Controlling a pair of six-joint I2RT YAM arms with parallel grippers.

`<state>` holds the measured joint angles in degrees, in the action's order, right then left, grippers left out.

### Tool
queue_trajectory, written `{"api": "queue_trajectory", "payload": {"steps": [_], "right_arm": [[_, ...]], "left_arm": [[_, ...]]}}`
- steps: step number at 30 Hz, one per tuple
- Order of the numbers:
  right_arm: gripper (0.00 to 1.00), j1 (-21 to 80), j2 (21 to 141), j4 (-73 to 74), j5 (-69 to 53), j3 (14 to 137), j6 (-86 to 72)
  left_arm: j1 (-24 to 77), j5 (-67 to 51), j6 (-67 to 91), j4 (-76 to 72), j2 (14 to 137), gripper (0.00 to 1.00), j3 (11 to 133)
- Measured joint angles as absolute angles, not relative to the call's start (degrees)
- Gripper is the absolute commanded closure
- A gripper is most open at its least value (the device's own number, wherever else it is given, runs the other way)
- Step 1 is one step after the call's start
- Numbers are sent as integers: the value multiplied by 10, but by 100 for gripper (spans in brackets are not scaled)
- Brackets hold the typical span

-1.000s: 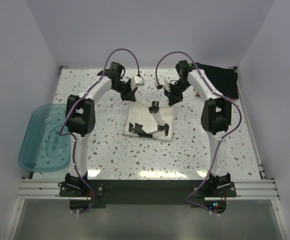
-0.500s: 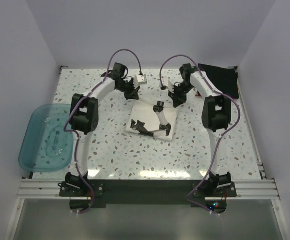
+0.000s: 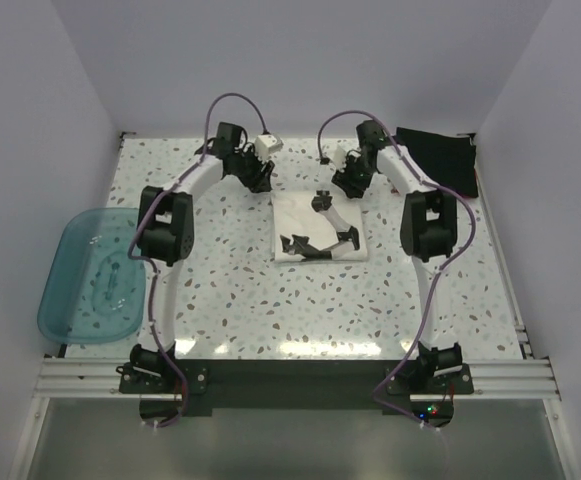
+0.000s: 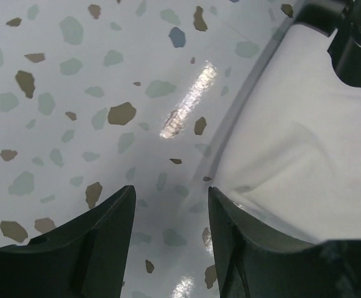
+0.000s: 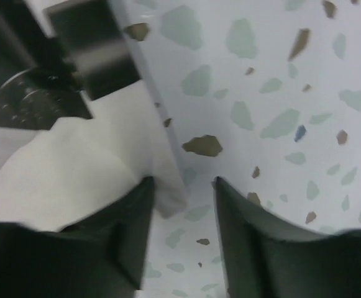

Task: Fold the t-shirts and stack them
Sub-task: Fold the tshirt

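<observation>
A folded white t-shirt [image 3: 320, 228] with a black print lies flat on the speckled table [image 3: 220, 290], just past the middle. My left gripper [image 3: 260, 178] stands open at the shirt's far left corner. In the left wrist view the left gripper [image 4: 169, 192] has only bare table between its fingers, and the white t-shirt [image 4: 304, 149] lies to the right of them. My right gripper [image 3: 349, 186] is open at the far right corner. In the right wrist view the white t-shirt's [image 5: 74, 180] corner lies loose by the left finger of the right gripper [image 5: 183, 181]. Black t-shirts [image 3: 440, 158] lie at the back right.
A translucent blue plastic tub [image 3: 90, 275] hangs over the table's left edge. White walls close in the back and both sides. The arm bases sit on the dark rail [image 3: 290, 375] at the near edge.
Both grippers were shut on the shirt's far edge and have opened, letting it go. The shirt has shifted back and to the right and now lies flat.
</observation>
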<state>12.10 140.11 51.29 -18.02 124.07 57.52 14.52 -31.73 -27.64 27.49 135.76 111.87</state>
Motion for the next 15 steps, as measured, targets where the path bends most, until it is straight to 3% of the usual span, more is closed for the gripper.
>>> {"api": "queue_trajectory", "payload": {"steps": [3, 4, 6, 10, 15], "right_arm": [[22, 120, 1394, 451, -143, 1231, 524], [21, 119, 1387, 436, -137, 1221, 503], [19, 118, 1366, 427, -134, 1204, 465], [20, 117, 1299, 436, -178, 1173, 395], [32, 118, 1208, 484, -297, 1157, 321]], "left_arm": [[126, -322, -218, 257, 1354, 39, 1119], [121, -328, -201, 253, 1352, 33, 1119], [112, -346, -170, 244, 1335, 33, 1108], [116, -411, -109, 228, 1261, 35, 1044], [168, -502, -35, 181, 1164, 43, 928]]}}
